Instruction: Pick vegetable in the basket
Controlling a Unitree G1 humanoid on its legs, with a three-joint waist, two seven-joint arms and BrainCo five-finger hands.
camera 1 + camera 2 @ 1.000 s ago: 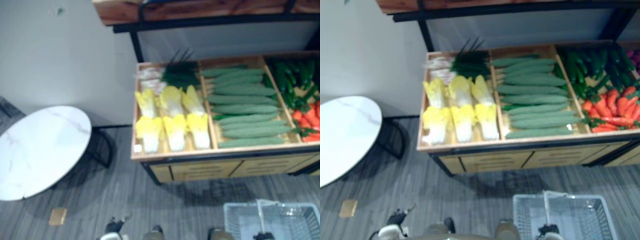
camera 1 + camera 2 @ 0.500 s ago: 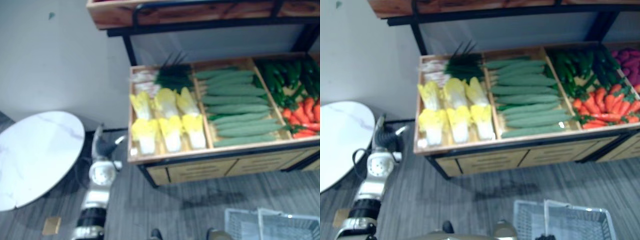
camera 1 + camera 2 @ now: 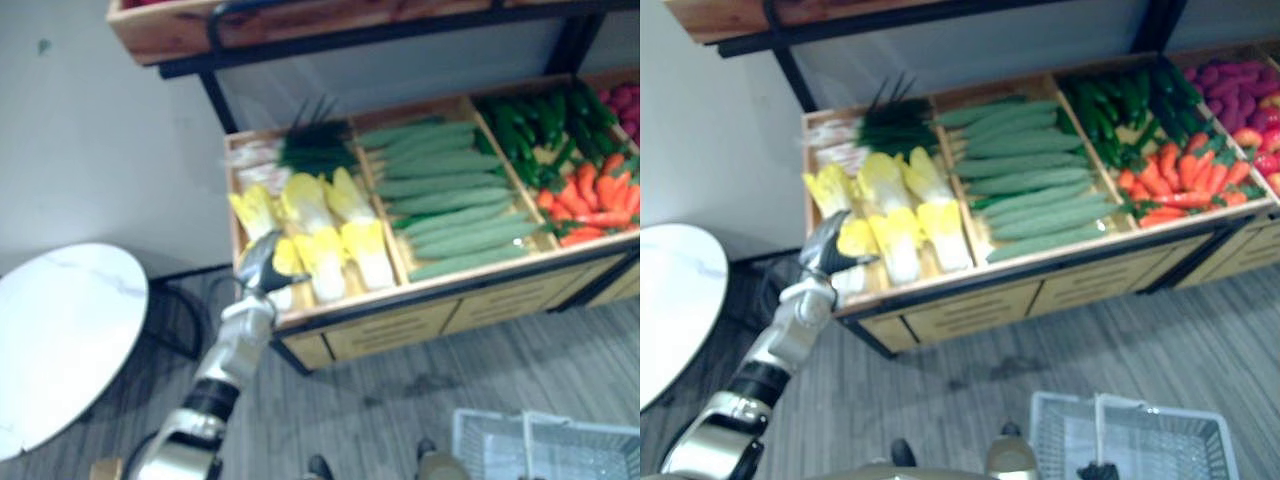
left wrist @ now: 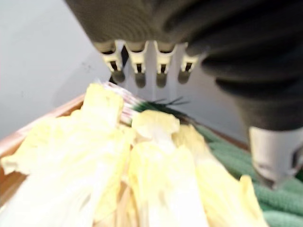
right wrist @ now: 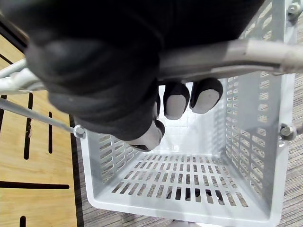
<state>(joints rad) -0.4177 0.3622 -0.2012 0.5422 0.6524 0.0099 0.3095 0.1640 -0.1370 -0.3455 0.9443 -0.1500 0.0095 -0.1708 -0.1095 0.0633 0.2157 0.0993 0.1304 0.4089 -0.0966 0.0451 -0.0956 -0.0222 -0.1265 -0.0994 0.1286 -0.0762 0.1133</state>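
Note:
A wooden display bin (image 3: 380, 310) holds yellow-white napa cabbages (image 3: 312, 228) in its left compartment, with long green cucumbers (image 3: 445, 195) beside them. My left hand (image 3: 260, 264) reaches over the bin's front left corner, just above the leftmost cabbage (image 4: 71, 161). Its fingers (image 4: 137, 61) are straight and hold nothing. Off the floor at lower right hangs a white plastic basket (image 3: 545, 450). My right hand (image 5: 177, 100) is curled round the basket's metal handle (image 5: 236, 53). The basket's mesh bottom (image 5: 189, 175) is bare.
Green chives (image 3: 312, 150) lie behind the cabbages. To the right are dark green peppers (image 3: 530, 120), orange carrots (image 3: 590, 195) and purple vegetables (image 3: 1230, 80). A wooden upper shelf (image 3: 300, 25) overhangs the bin. A round white table (image 3: 60, 340) stands at left.
My left arm has risen from beside the table and reached forward to the cabbage compartment's front left corner. The camera has shifted, so the bin appears tilted and further left.

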